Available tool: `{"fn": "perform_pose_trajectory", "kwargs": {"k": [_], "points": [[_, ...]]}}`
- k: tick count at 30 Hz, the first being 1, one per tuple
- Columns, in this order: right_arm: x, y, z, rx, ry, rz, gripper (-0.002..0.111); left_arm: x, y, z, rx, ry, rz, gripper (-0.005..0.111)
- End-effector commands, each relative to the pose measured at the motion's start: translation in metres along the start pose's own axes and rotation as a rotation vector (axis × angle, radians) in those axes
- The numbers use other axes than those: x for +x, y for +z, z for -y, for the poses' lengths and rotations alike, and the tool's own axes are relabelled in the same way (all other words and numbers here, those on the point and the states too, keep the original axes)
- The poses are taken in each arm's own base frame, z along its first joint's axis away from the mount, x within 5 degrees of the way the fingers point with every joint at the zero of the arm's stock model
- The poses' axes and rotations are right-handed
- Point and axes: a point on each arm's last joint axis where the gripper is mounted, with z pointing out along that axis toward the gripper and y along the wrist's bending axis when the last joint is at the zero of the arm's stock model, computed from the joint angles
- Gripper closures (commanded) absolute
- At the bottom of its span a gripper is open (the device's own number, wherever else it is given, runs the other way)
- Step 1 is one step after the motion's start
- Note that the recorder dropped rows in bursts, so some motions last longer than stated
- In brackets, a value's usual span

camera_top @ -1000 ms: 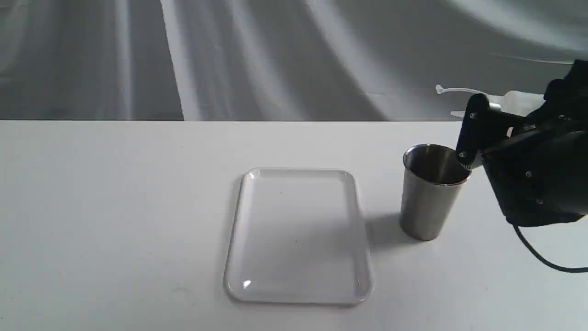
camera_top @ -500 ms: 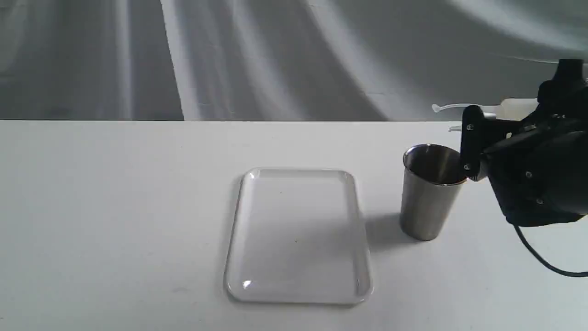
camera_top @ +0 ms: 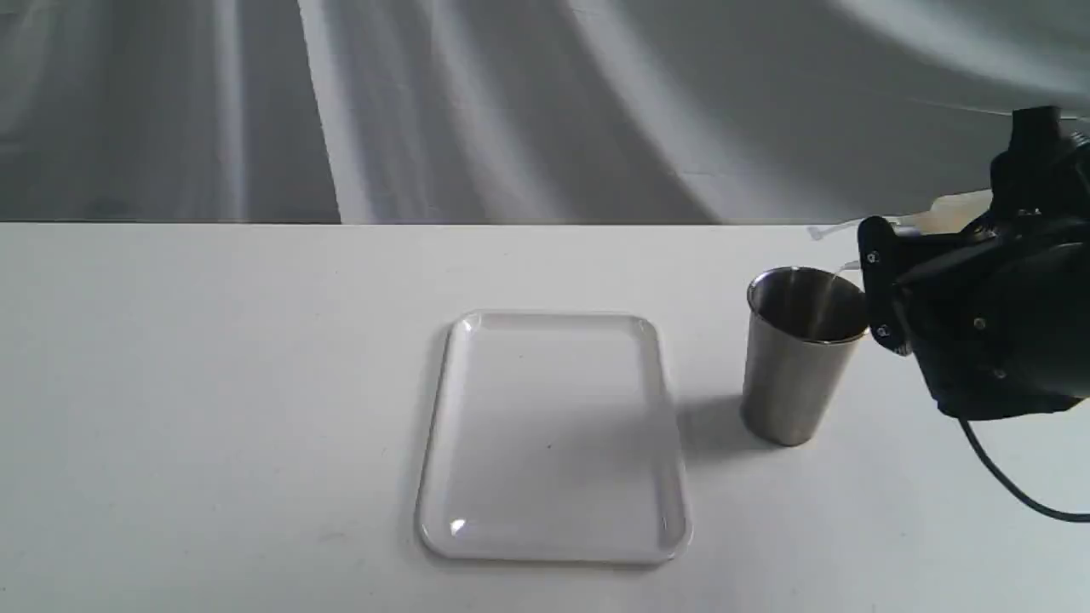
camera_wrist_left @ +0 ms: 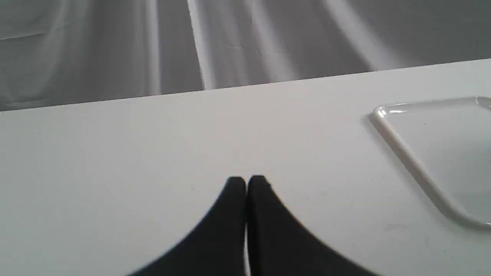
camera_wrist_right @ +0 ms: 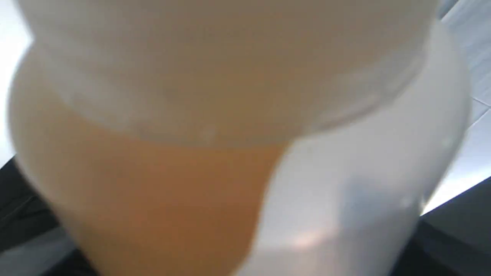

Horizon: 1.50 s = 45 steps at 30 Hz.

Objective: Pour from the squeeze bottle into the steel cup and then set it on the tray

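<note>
The steel cup stands upright on the table, right of the white tray. My right gripper is shut on the squeeze bottle, which it holds tipped over on the cup's right side. The thin nozzle points left over the cup's rim, with the tethered cap hanging above it. A thin pale streak runs from the nozzle into the cup. The right wrist view is filled by the squeeze bottle, with amber liquid pooled to one side. My left gripper is shut on nothing above bare table, beside the tray.
A white table carries everything, backed by a grey draped cloth. A black cable loops down from the right arm over the table's right side. The left arm is outside the exterior view.
The right gripper has rolled, tipping the bottle further. The nozzle has dropped from well above the cup to its rim, and a thin streak now falls into the cup.
</note>
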Motion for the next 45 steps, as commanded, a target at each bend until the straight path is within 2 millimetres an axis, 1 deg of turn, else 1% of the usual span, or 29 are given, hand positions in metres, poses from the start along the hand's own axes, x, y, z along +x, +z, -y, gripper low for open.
{"fn": "perform_pose_trajectory", "kwargs": {"k": [1,7,13,22,45], "points": [[0.0019,-0.0038,0.0088,0.055,-0.031,-0.026,0.101,0.0007,0.0002,0.0004,0.006,-0.004,0.005,0.107],[0.003,-0.0038,0.0091,0.057,-0.071,-0.039,0.101,0.0007,0.0002,0.0004,0.006,-0.001,0.005,0.107],[0.0045,-0.0039,0.0095,0.061,-0.07,-0.056,0.101,0.0007,0.0002,0.0004,0.006,-0.001,0.005,0.107],[0.0028,-0.0067,0.0101,0.065,-0.155,-0.056,0.101,0.0007,0.0002,0.0004,0.006,-0.004,0.005,0.107],[0.0022,-0.0079,0.0104,0.068,-0.163,-0.056,0.101,0.0007,0.0002,0.0004,0.006,-0.004,0.005,0.107]]}}
